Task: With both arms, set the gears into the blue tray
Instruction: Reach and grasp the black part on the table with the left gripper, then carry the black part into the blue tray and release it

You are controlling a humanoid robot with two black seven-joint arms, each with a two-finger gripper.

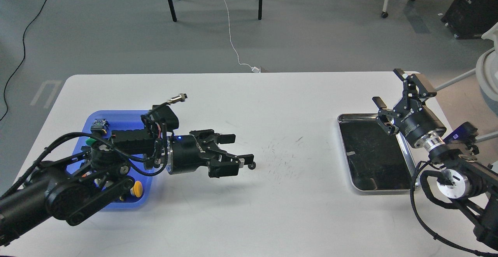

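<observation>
One small black gear (252,166) lies on the white table near its middle. My left arm reaches from the lower left across the blue tray (123,118), hiding much of it. My left gripper (241,148) is open and still well above the table. The tip of its nearer finger looks right beside the gear; I cannot tell whether they touch. Nothing sits between the fingers. My right gripper (389,87) stands open and empty at the far right, raised over the right edge of the steel tray. Any gear inside the blue tray is hidden by the arm.
A shiny steel tray (383,189) with a black inside lies at the right. Push-button switches sit in the blue tray, among them a yellow cap (136,188) and a green cap (90,142). Chair legs and cables are on the floor beyond the table.
</observation>
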